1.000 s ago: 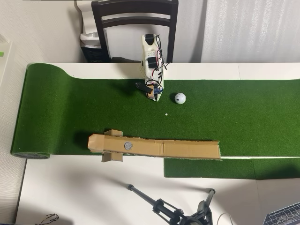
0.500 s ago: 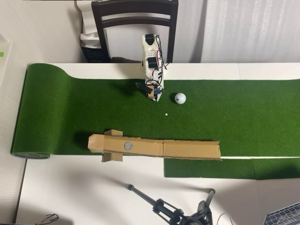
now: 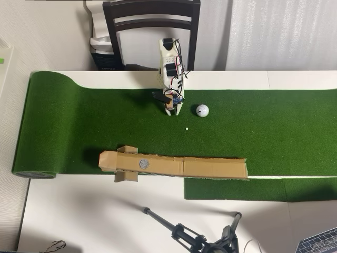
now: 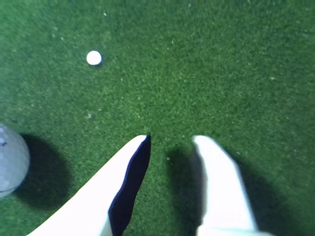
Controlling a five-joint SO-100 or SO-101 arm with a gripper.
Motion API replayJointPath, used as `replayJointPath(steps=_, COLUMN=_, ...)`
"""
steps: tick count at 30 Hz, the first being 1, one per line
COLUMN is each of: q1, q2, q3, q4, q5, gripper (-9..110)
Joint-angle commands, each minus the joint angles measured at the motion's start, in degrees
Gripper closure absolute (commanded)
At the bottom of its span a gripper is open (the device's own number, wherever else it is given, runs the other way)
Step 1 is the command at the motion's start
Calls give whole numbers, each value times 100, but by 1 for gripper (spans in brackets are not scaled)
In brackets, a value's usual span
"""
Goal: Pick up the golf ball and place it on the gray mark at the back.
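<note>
The white golf ball rests on the green turf, just right of my gripper in the overhead view. In the wrist view the golf ball shows at the left edge, outside the fingers. My gripper is open, its two white fingers low over bare turf with nothing between them. The gray mark is a small round disc set in a brown cardboard channel nearer the bottom of the overhead view, well away from the gripper.
A tiny flat white dot lies on the turf between ball and cardboard, and the white dot also shows in the wrist view. A dark chair stands behind the arm. A tripod lies on the white table below the mat.
The gripper has begun to open in the overhead view. The golf ball has stayed where it was.
</note>
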Motion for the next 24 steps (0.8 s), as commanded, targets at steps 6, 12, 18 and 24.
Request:
replayJointPath(steps=6, q1=35, q2=545, q3=-1362, q4=650, q5=132, gripper=76)
replayJointPath(steps=12, q1=-422, q2=545, q3=-2004, q4=1564, q5=633, gripper=76)
replayJointPath(steps=18, q1=-809, q2=545, q3=-2145, q4=1626, q5=923, gripper=76)
replayJointPath(steps=24, q1=-765, q2=545, q3=-2663, q4=1591, q5=1028, gripper=76)
